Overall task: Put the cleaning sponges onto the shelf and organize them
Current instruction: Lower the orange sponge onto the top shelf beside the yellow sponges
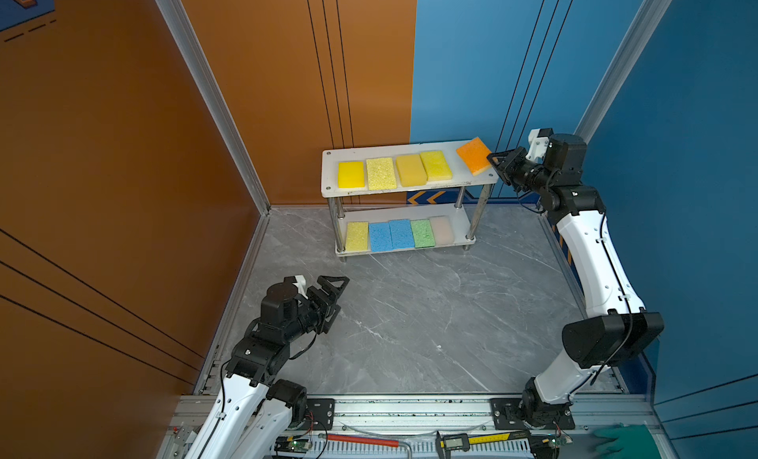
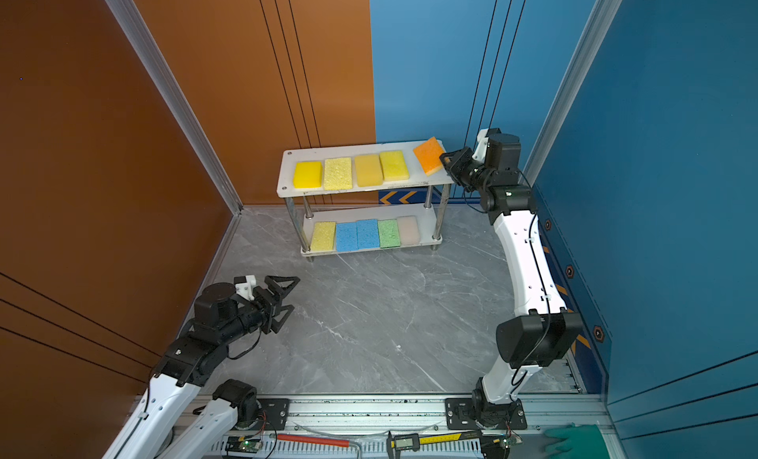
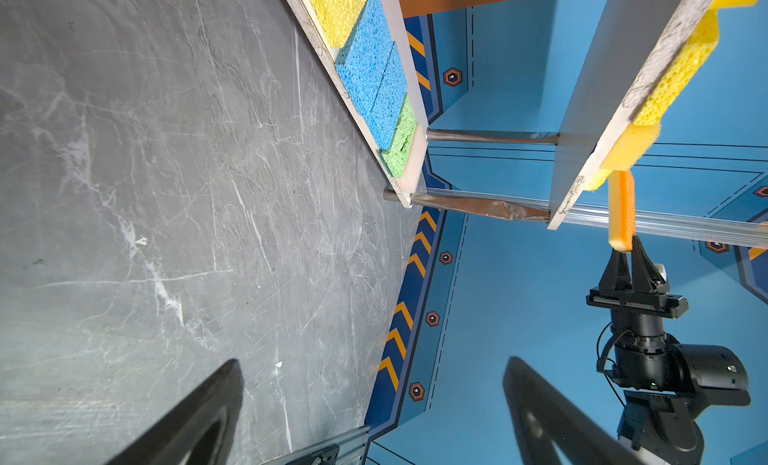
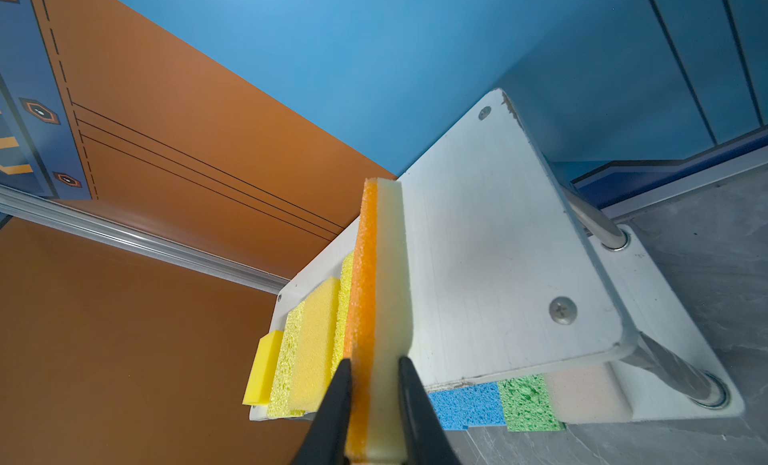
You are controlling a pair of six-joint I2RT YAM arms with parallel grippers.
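Note:
The shelf (image 1: 410, 190) (image 2: 361, 190) stands at the back of the grey marble floor. Its top board carries a row of yellow sponges (image 1: 381, 173). On the bottom board lie a yellow (image 1: 357, 236), two blue (image 1: 380, 236) (image 1: 402, 233), a green (image 1: 423, 233) and a pale beige sponge (image 1: 441, 230). My right gripper (image 1: 494, 159) (image 2: 445, 159) (image 4: 375, 363) is shut on the edge of the orange sponge (image 1: 473, 155) (image 4: 365, 296), holding it tilted and skewed over the top board's right end. The left gripper (image 1: 340, 297) (image 3: 374, 365) hovers open and empty over the floor at front left.
The blue wall (image 1: 615, 108) lies close behind the right arm and the orange wall (image 1: 123, 149) beside the left arm. On the front rail lie a red-handled tool (image 1: 361, 440), a caliper (image 1: 471, 440) and a green glove (image 1: 619, 438).

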